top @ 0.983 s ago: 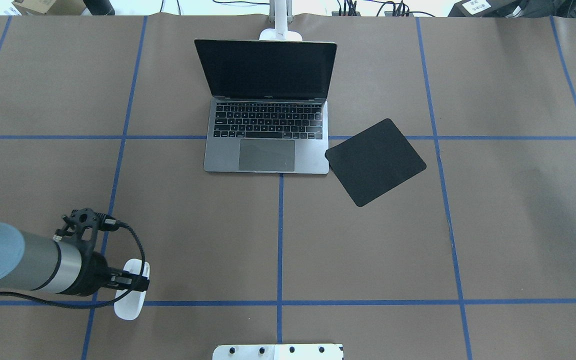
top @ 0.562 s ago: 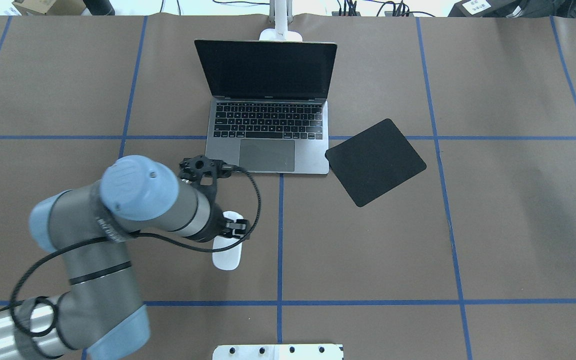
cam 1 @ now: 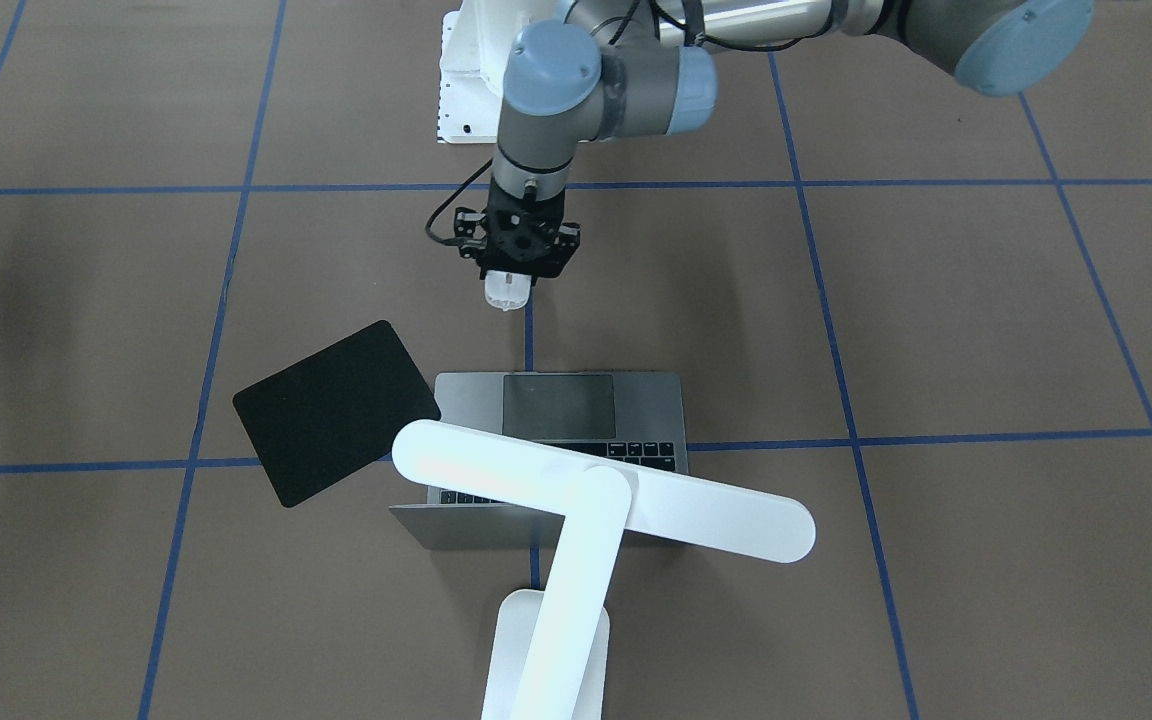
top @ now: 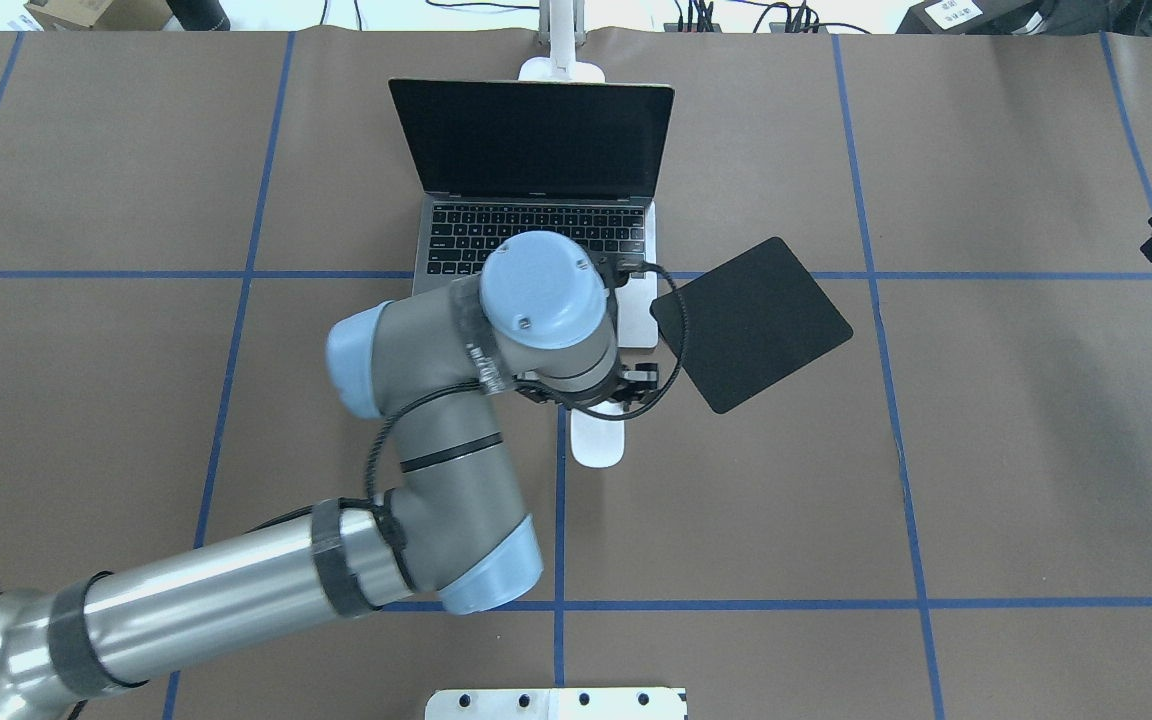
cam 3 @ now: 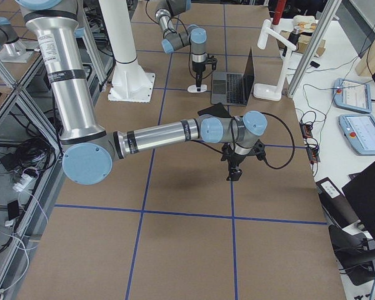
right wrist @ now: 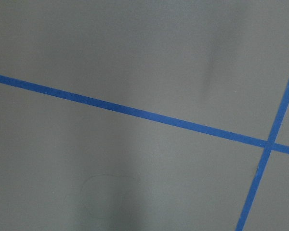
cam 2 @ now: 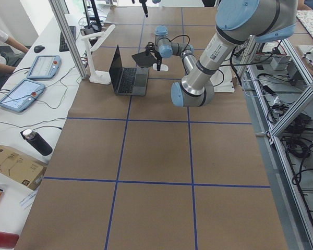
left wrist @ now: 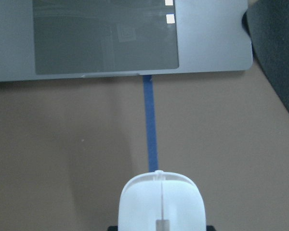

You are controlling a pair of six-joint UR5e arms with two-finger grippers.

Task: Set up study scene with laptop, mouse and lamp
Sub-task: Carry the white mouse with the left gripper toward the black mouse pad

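While laptop [cam 1: 558, 405] and lamp [cam 1: 636, 505] stand ready by the desk's far edge, we've only the mouse [top: 598, 445], clamped in our left hand [cam 1: 516, 262], to place.

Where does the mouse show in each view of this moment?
Front-facing: mouse upper centre, above the laptop.
Overhead: mouse centre, below the laptop.
Exterior left: mouse, white spot right of the laptop.
Exterior right: mouse, white spot left of the laptop.
Left wrist: mouse bottom centre.
Right wrist: not in it.
Landmark: the laptop's front edge, facing the mouse.
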